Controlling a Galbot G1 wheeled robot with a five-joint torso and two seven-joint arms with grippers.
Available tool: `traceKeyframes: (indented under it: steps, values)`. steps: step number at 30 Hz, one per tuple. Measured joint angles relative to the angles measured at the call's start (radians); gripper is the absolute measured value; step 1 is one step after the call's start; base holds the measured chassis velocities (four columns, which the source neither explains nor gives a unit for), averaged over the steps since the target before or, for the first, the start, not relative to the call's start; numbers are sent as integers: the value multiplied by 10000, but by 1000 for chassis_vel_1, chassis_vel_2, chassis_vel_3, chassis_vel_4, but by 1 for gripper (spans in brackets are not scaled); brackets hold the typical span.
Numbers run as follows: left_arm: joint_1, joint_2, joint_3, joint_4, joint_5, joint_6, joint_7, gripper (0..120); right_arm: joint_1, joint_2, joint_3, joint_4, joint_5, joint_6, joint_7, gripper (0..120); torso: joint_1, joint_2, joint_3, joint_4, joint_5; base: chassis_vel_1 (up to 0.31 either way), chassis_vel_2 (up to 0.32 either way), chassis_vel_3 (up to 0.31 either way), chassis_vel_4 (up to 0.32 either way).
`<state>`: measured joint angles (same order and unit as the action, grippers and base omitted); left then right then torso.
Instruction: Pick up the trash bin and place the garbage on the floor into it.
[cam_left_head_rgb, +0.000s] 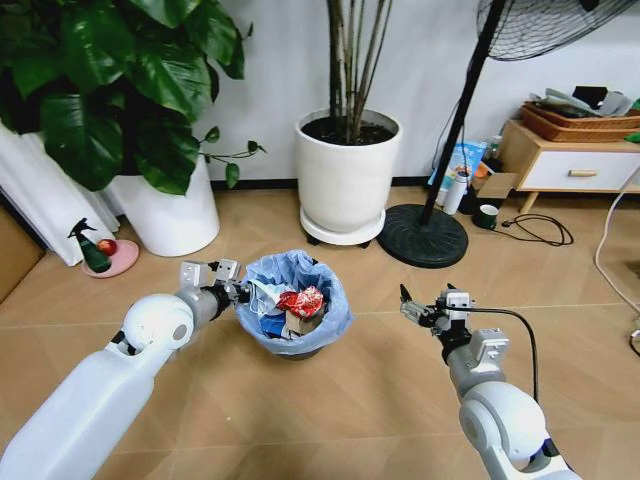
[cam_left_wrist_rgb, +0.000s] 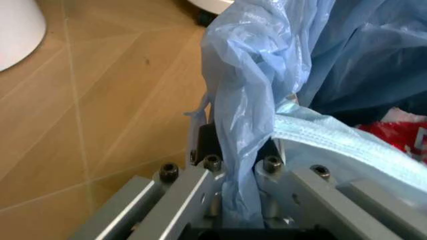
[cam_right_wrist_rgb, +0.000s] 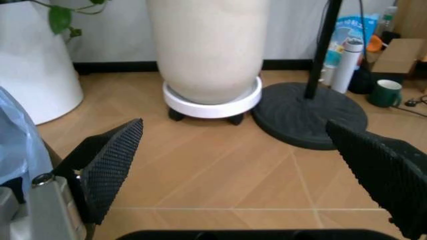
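Gripping the near-left rim of the trash bin (cam_left_head_rgb: 296, 300), the left gripper (cam_left_head_rgb: 234, 291) is seen with its fingers (cam_left_wrist_rgb: 200, 192) pressed together on the bunched light-blue bag and the black rim beneath it. The bin is placed on the chevron wooden floor (cam_left_head_rgb: 380, 380) in the middle of the head view, between the two arms, and the garbage (cam_left_head_rgb: 290, 308) is held inside it: a crumpled red wrapper, a pale-blue face mask, a blue scrap and a carton are seen among the folds of the liner. To the right of the bin and apart from it, the right gripper (cam_left_head_rgb: 420, 306) is held level above the floor, its black textured fingers (cam_right_wrist_rgb: 110, 165) spread wide with nothing between them. Farther back, a white plant pot (cam_left_head_rgb: 347, 170) on a wheeled saucer is seen beyond the bin, with the round black base of a standing fan (cam_left_head_rgb: 422, 236) just to its right. A second, larger white pot (cam_left_head_rgb: 168, 210) is set at the left, with a green spray bottle (cam_left_head_rgb: 90, 248) beside it on a pink dish. A low wooden cabinet (cam_left_head_rgb: 565, 165) is seen against the far right wall.
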<state>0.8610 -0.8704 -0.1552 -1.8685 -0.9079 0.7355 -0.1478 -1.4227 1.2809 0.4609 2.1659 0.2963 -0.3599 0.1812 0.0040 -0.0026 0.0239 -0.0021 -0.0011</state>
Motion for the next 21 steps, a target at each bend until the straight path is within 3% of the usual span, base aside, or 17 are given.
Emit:
traceKeyframes:
  steps: [13, 21]
  values:
    - [160, 21, -47, -95, 12, 0, -9, 0, -22, 5, -47, -68, -7, 193, -130, 100, 0, 1, 0, -1, 0, 214, 169, -211, -179]
    - [263, 20, -88, -156, 32, 0, -43, 0, -88, -32, -35, -72, 80, 167, -171, 100, 0, 1, 0, 1, 5, 99, 99, -93, -91]
